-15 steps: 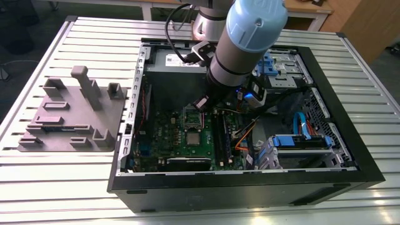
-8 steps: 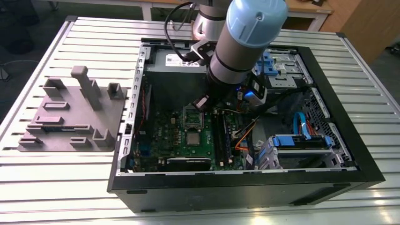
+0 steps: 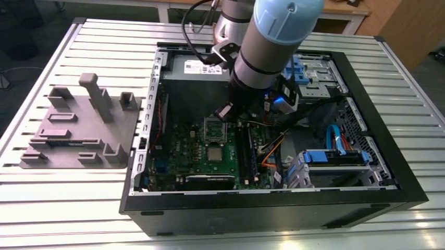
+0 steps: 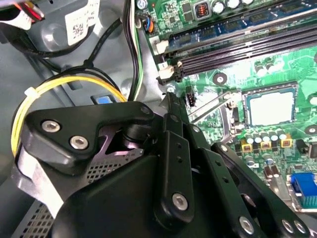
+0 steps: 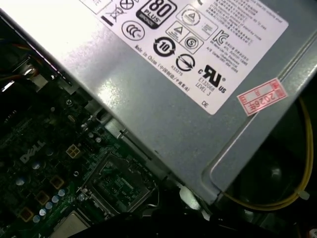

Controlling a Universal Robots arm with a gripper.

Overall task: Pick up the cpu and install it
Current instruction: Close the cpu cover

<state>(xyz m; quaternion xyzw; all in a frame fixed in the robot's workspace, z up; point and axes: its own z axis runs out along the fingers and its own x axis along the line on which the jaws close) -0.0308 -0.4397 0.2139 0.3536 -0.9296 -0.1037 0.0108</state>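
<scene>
The gripper (image 4: 171, 131) hangs over the motherboard (image 4: 237, 69); it is fully shut. The cpu (image 4: 270, 106) sits in the socket (image 4: 271, 89), near the white-labelled grey box (image 5: 163, 104).

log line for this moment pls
gripper: inside case, above motherboard | cpu: flat on motherboard, not held

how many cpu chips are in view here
1. The cpu lies flat near the middle of the green motherboard in the open case. The arm covers part of the board, so another could be hidden.
</scene>
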